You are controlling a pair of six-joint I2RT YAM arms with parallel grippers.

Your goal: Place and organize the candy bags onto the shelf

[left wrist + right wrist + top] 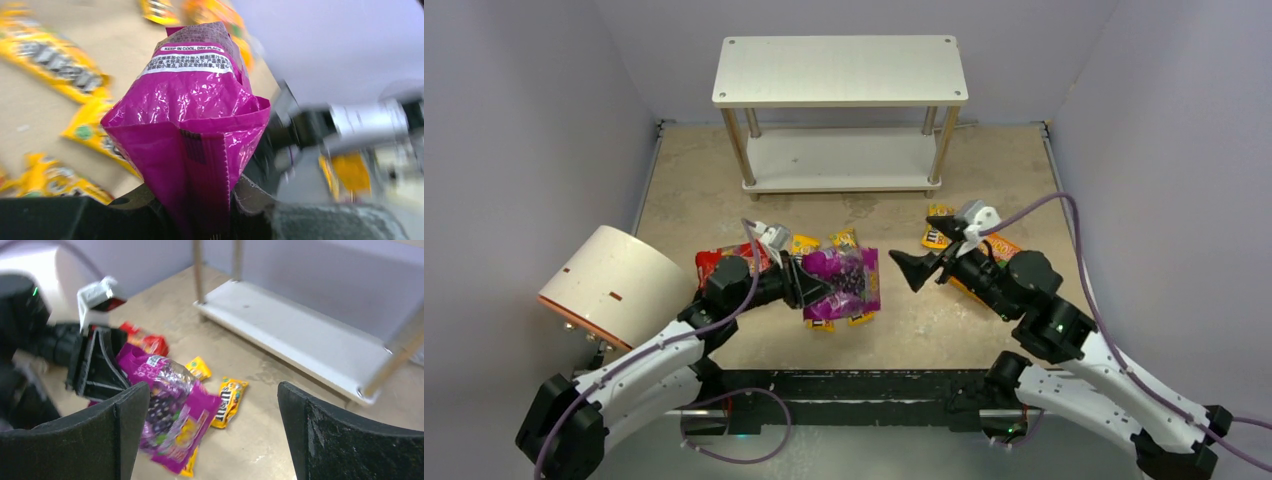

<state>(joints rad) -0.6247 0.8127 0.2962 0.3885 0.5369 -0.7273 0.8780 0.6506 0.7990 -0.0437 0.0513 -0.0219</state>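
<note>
- Top view: left gripper [809, 287] pinches the purple pouch [849, 282] by its left edge, mid-table, in front of the shelf [839, 70]. Right gripper [916, 270] is spread wide just right of it, not touching.
- Left wrist: purple pouch [195, 115] clamped betw. the fingers; yellow packets [60, 65] lie behind.
- Right wrist: right gripper [215, 407] has jaws wide apart, w/ nothing betw. them. Purple pouch [170, 405] is well away from the shelf [300, 340] bottom board.

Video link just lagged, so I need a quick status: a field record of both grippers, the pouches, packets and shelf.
left gripper: shut on purple pouch
right gripper: open, empty, right of that pouch
shelf: no bags on either board
red pouch: on table, by left arm
yellow packets: on table, some under the purple pouch
</note>
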